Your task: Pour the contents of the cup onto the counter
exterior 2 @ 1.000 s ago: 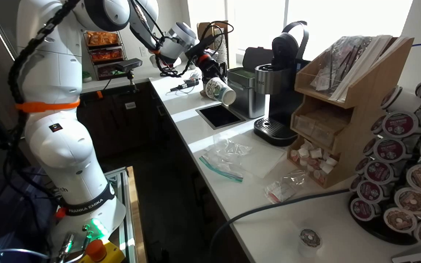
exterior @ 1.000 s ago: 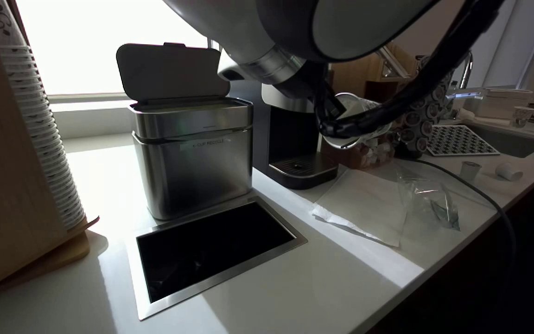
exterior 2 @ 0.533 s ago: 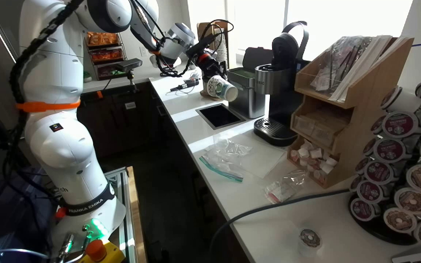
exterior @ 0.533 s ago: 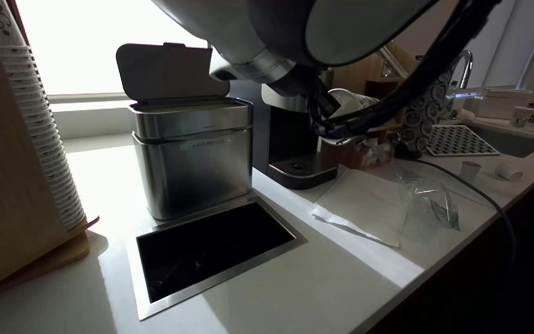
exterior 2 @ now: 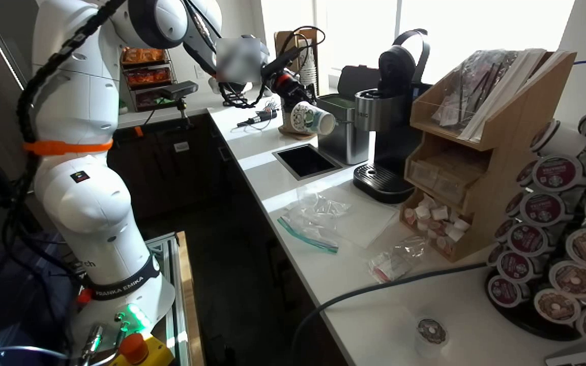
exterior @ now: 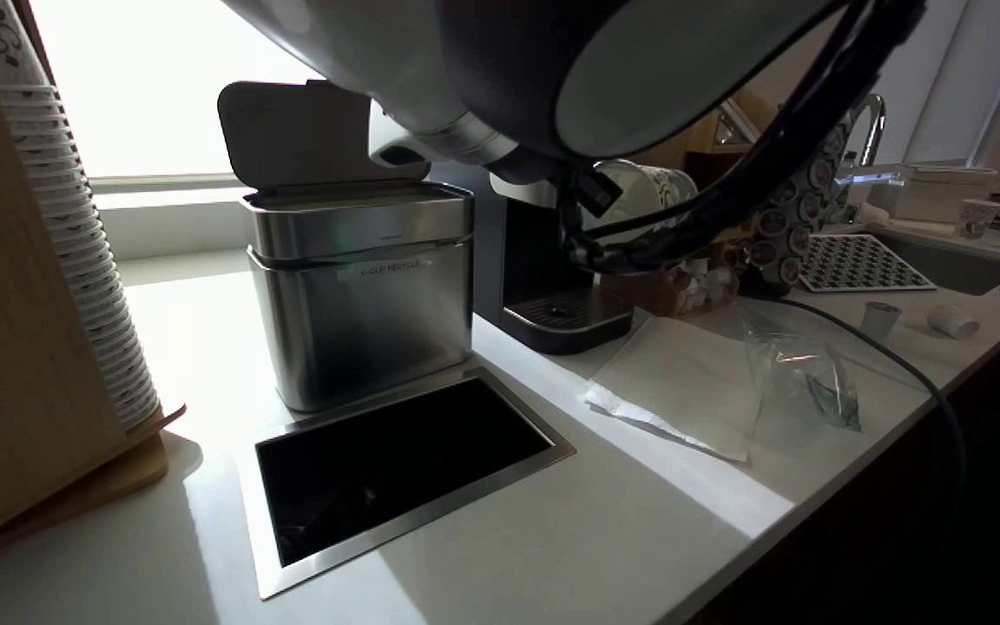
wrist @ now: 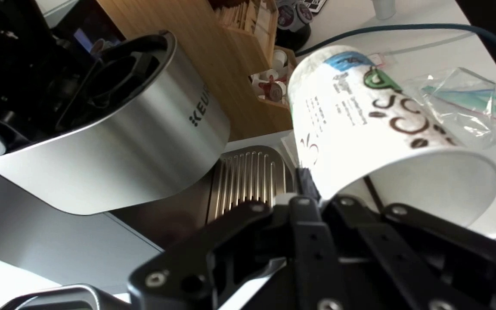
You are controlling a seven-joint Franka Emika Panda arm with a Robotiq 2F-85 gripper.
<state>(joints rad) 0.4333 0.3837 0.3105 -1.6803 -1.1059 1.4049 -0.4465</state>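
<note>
Over the light-striped counter [exterior: 569, 538], by a bright window [exterior 2: 476, 25], the gripper [wrist: 327, 200] is holding the tilted cup [wrist: 355, 116], fingers [wrist: 306, 183] apparently pinching its rim.

Broad white worktop [exterior: 543, 538] near in an exterior view, front edge right, shared dark rectangular metal-framed cut-out [exterior 2: 306, 161] farther in an exterior view, front edge left, wrist view overhead, close, slanting down

The white arm [exterior 2: 82, 190] is smooth and round, with a fat black cable [exterior 2: 51, 63], an orange strap [exterior 2: 66, 148] and a black tool [wrist: 338, 189] with shiny screws [wrist: 155, 279].
</note>
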